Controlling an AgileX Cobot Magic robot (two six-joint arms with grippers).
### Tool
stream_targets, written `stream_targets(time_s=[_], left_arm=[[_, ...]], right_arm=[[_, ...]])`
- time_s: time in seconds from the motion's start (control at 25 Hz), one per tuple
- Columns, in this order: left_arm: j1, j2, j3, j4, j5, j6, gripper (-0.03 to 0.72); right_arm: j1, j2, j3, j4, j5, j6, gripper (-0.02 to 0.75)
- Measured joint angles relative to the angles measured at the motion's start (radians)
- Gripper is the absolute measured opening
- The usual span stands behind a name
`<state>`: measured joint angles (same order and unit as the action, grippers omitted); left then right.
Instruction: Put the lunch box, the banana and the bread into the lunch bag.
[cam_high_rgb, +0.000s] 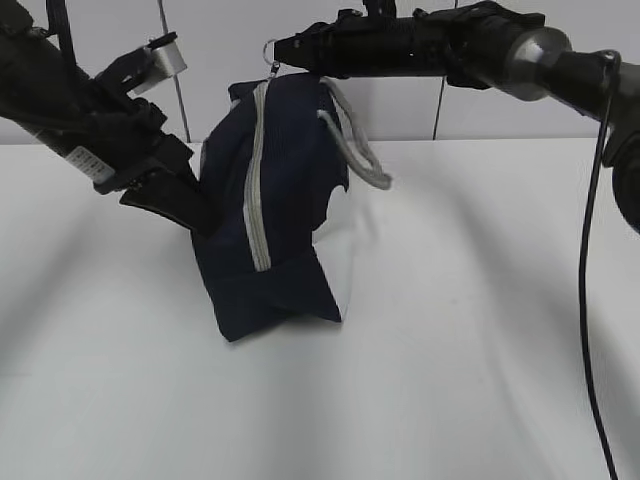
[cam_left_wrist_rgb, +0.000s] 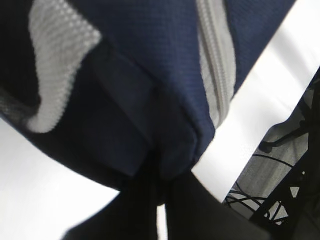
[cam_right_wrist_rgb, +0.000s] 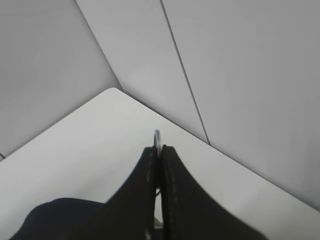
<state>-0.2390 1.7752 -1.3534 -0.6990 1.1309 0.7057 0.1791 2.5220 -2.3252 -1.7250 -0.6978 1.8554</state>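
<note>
Here the lunch bag (cam_high_rgb: 268, 215) stands tilted at the centre of the frame on the white surface (cam_high_rgb: 450, 350), its grey zipper (cam_high_rgb: 256, 190) running down the navy front and a grey handle (cam_high_rgb: 355, 150) hanging at its upper right. My right gripper (cam_high_rgb: 283, 50) reaches in from the upper right, jaws closed on the ring pull (cam_high_rgb: 270, 47) at the bag's top; the right wrist view shows the ring (cam_right_wrist_rgb: 157, 140) pinched between them. My left gripper (cam_high_rgb: 195, 205), at the left of the frame, has its jaws clamped on the bag's left edge; in the left wrist view a fold of navy fabric (cam_left_wrist_rgb: 170, 155) sits between them.
</note>
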Motion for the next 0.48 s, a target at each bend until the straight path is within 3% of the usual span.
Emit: stream_targets(time_s=[0.16, 0.48], left_arm=[[0.0, 0.0, 0.0, 0.037, 0.013, -0.02, 0.002], [0.0, -0.004, 0.0, 0.064, 0.022, -0.023, 0.002]], right_arm=[[0.0, 0.029, -0.045, 0.002, -0.051, 0.127, -0.016], [-0.016, 0.034, -0.054, -0.038, -0.067, 0.206, -0.016]])
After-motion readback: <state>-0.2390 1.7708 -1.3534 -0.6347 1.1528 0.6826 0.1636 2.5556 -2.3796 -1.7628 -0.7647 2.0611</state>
